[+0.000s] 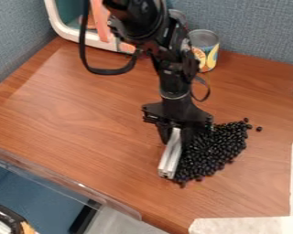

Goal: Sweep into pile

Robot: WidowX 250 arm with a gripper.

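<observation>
One heap of small, glossy black beans (pixel 216 148) is lying on the brown wood-grain table (pixel 69 114) at 4 o'clock from the middle of the view, widening toward its 1 o'clock side and narrowing toward 7. A few loose beans (pixel 259 129) are sitting apart from it at its 2 o'clock. The black jointed robot arm (pixel 173 68) is hanging in from 12 o'clock, and its black two-finger gripper (pixel 175 133) is pointing down just beside the centre, toward 5. The gripper is pinching the upper end of a straight silver metal bar (pixel 170 157), though its far finger seems to be blending into the dark beans. The bar is leaning along the heap's 9 o'clock side, touching it, with its lower end pointing between 6 and 7. At 1 o'clock a metal can with a yellow and blue label (pixel 206 52) is standing by the grey-blue fabric partition (pixel 259 27); at 11 a white-rimmed box (pixel 66 31) is resting against it. Pale strips (pixel 253 225) are edging the table around 5 o'clock.
</observation>
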